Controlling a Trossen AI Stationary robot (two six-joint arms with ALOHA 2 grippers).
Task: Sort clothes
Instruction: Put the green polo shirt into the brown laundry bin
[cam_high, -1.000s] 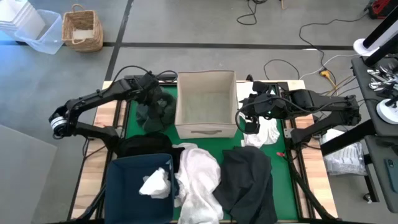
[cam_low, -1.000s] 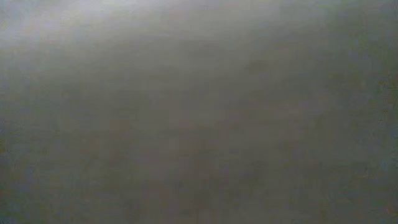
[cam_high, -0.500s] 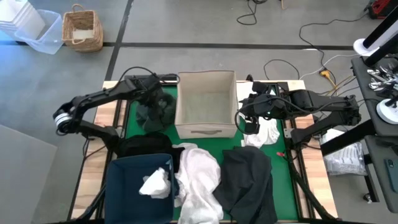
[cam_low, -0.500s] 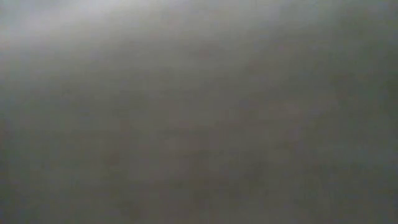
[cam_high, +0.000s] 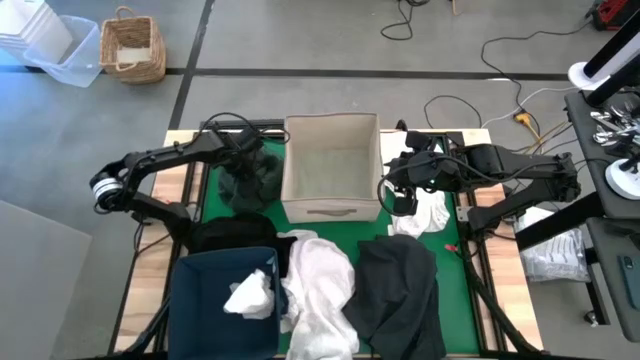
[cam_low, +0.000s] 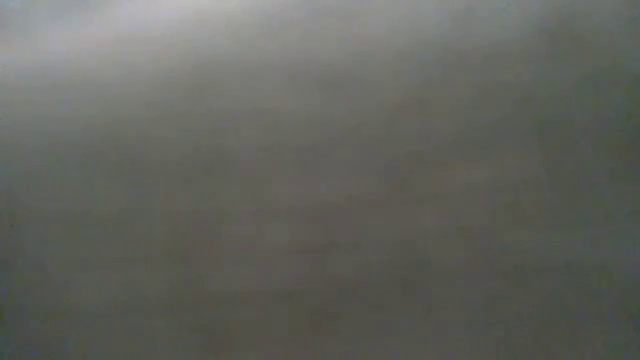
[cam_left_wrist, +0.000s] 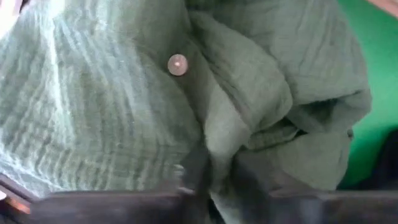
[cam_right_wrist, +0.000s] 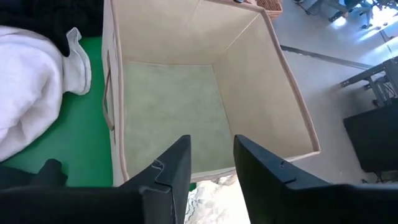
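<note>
Since the earlier frames my left tool (cam_left_wrist: 214, 177) had drawn its fingers together, pinching a fold of the dark green garment (cam_high: 250, 178) left of centre in the high view, beside the beige fabric box (cam_high: 331, 165). Only the left wrist view showed its crinkled weave and a small pale button (cam_left_wrist: 177, 64). My right tool (cam_right_wrist: 210, 163) had barely moved at the box's right side, above a white garment (cam_high: 428, 212), fingers slightly spread and empty. More white cloth (cam_high: 318, 285) and a charcoal garment (cam_high: 398, 285) lay on the green tabletop (cam_high: 462, 262); another white piece sat in the navy bin (cam_high: 205, 300).
</note>
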